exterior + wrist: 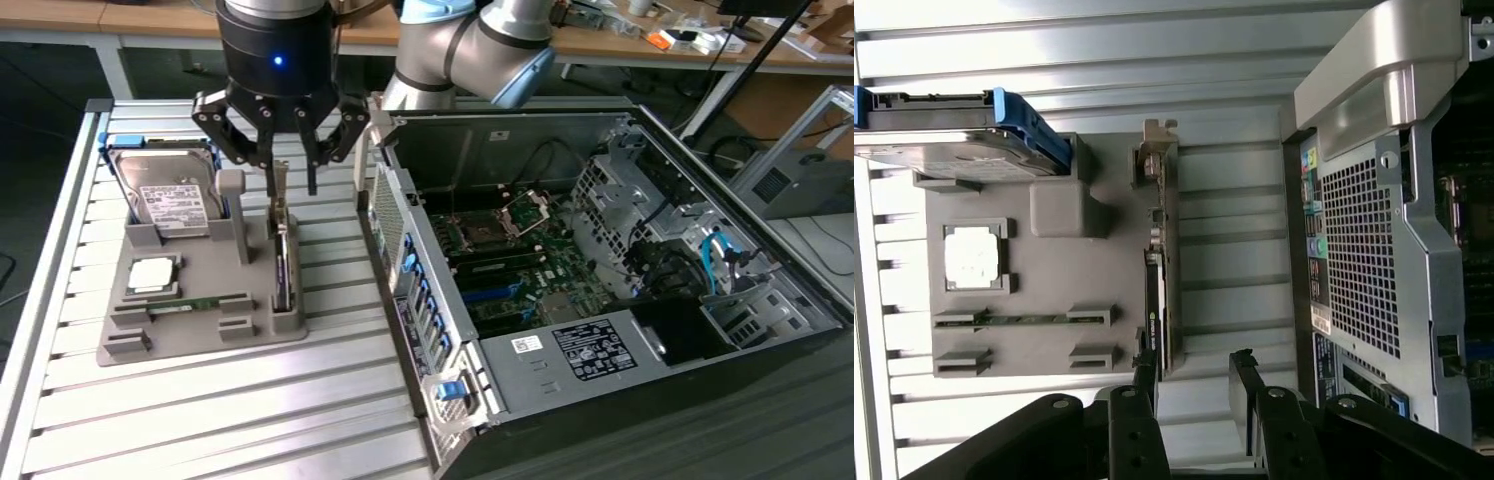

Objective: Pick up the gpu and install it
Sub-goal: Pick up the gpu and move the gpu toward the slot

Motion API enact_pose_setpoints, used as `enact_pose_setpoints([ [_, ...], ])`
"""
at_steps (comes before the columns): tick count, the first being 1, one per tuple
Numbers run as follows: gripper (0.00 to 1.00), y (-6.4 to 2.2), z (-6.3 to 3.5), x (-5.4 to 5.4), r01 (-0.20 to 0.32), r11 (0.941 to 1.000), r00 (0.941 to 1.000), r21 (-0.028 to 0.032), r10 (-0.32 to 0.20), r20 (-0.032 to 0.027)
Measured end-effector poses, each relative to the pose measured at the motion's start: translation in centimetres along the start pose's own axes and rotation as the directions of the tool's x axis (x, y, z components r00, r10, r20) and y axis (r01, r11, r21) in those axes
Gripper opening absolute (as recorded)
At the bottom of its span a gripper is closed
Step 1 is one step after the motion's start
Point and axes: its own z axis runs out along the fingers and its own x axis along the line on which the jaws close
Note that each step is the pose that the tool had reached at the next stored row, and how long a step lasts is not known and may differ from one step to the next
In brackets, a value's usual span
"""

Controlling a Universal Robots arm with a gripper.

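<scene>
The gpu (282, 268) stands on its long edge in a slot at the right side of the grey holder tray (200, 335); it is a thin dark card. In the wrist view the gpu (1158, 280) shows its silver bracket (1154, 155) at the far end. My gripper (292, 188) hangs open above the card's near end, touching nothing. In the wrist view the gripper (1194, 380) has one fingertip (1146, 372) over the card's near end and the other off to the side toward the case.
The holder also carries a silver hard drive (167, 195), a square processor (151, 275) and a green memory stick (200, 303). The open computer case (601, 280) lies close beside the tray on the exterior view's right, its perforated wall (1364, 260) near the card. Ribbed metal table (240, 420) below.
</scene>
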Motion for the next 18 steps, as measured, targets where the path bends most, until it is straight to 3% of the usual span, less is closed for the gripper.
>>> enact_pose_setpoints([
  [18,0.42,-0.07,1.12,0.1,0.0,1.0,1.0,0.0,0.0,-0.0001],
])
